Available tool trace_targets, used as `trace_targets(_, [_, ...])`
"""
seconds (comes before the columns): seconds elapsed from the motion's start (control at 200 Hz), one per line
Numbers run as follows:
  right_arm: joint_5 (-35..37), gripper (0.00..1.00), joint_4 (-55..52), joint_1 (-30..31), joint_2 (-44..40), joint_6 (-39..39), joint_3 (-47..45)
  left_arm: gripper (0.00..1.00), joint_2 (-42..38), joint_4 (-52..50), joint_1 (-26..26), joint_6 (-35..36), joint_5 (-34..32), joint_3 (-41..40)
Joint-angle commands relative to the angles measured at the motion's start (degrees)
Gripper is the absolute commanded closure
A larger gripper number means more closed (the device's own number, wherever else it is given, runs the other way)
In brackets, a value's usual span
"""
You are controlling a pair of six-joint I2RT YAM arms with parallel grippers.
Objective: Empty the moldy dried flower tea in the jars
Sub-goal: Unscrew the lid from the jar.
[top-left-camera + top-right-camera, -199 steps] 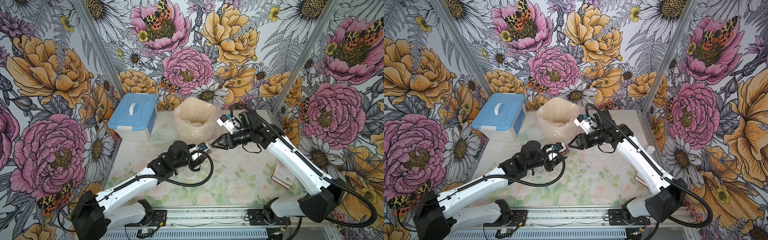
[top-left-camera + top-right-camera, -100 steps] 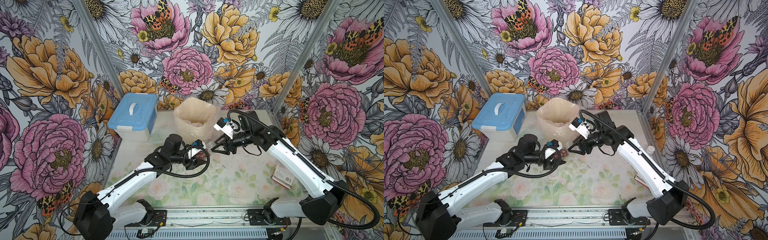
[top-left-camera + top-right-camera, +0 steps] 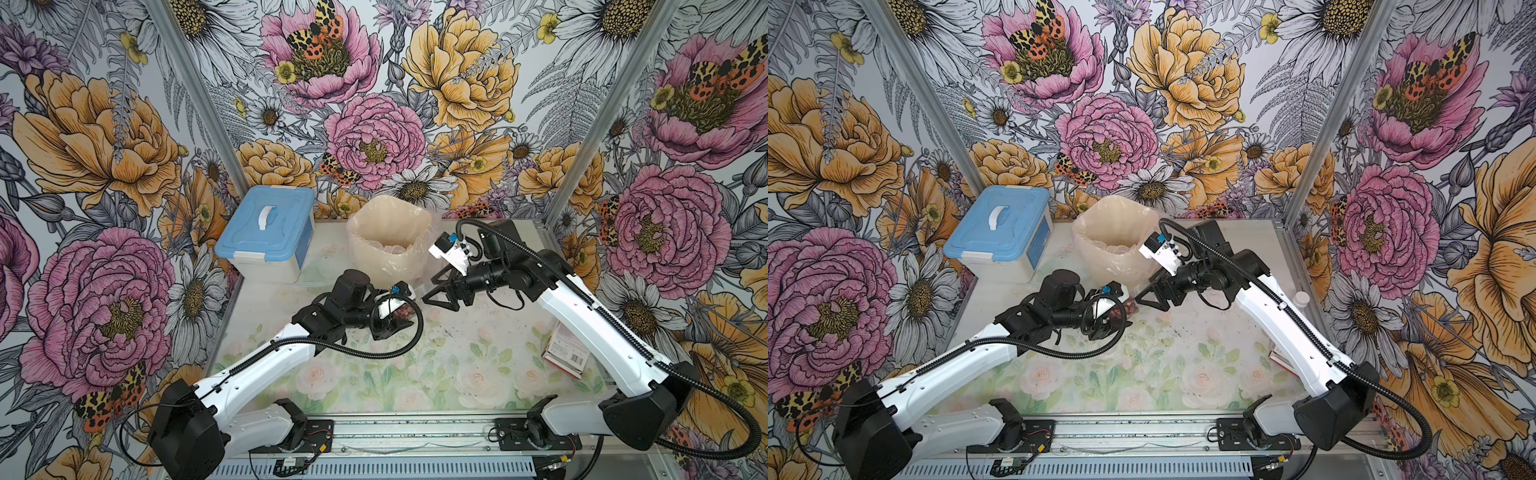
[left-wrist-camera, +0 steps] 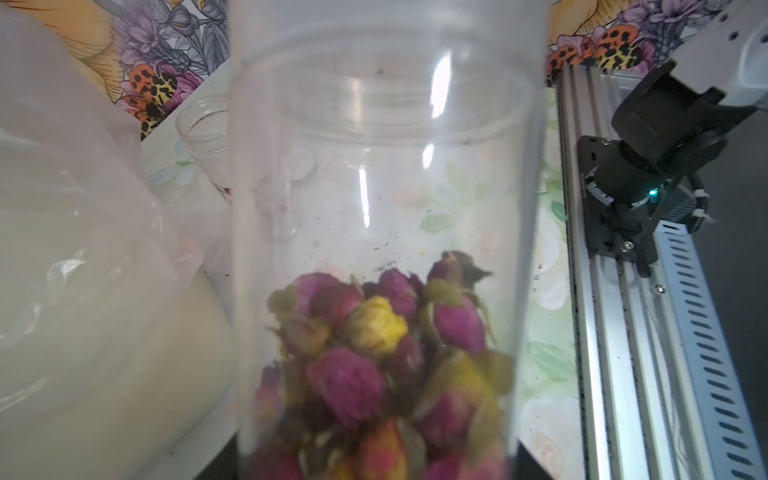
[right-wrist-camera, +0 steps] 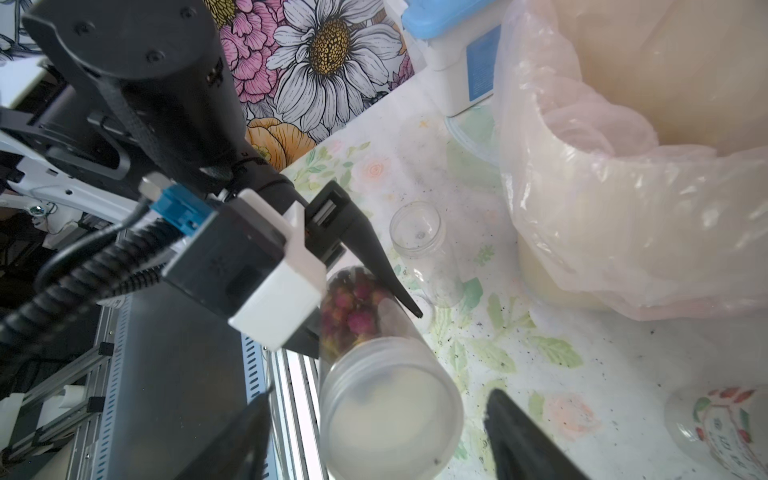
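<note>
In both top views, the left end effector (image 3: pixel 395 318) was near the middle of the desk (image 3: pixel 457 374). It was closed around a clear jar (image 3: pixel 405 309). The right end effector (image 3: pixel 436 291) was just beside the jar, with its jaws wide apart and nothing in them. A bin (image 3: pixel 390 237) lined with a pale bag stood just behind them. A blue box (image 3: pixel 266 232) stood to the left of the bin.

In the left wrist view, the jar (image 4: pixel 386 166) filled the middle of the frame. The dried flower tea (image 4: pixel 386 353), pink and yellow buds, was piled in the lower part of it. An empty jar (image 4: pixel 203 124) showed at the upper left, beside the bin (image 4: pixel 83 249).

In the right wrist view, the right end effector (image 5: pixel 380 395) was at the bottom of the frame. It had a finger on each side of the jar's white lid (image 5: pixel 390 411), with a gap on both sides. One black finger (image 5: pixel 365 249) of the left end effector lay along the jar's side. The tea (image 5: pixel 353 307) sat at the end away from the lid. The empty jar (image 5: pixel 419 245) was near the centre, and a labelled jar (image 5: pixel 715 428) was at the lower right.
</note>
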Motion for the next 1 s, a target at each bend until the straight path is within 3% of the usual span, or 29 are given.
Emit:
trace_targets(0.0, [-1.0,0.03,0.9,-0.7,-2.5,7.9,2.2,0.66,-1.5,1.2,-0.6,2.2,-7.9,0.5])
trace_targets(0.2, [-1.6,0.03,0.7,-3.4,-1.4,21.1,1.4,0.66,-4.1,4.7,-1.7,3.3,-12.8,-1.8])
trace_targets(0.35, [-2.2,0.07,0.7,-2.8,1.0,26.3,0.8,0.66,-5.5,5.6,-2.1,4.2,-13.7,-2.7])
trace_targets(0.73, [-2.4,0.15,0.7,1.0,4.2,26.6,1.5,0.66,-4.4,5.1,-3.2,5.3,-15.2,-2.5])
trace_targets(0.996, [-1.4,0.40,0.7,1.7,4.8,24.5,1.4,0.66,-3.3,4.7,-3.4,5.6,-14.2,-2.0])
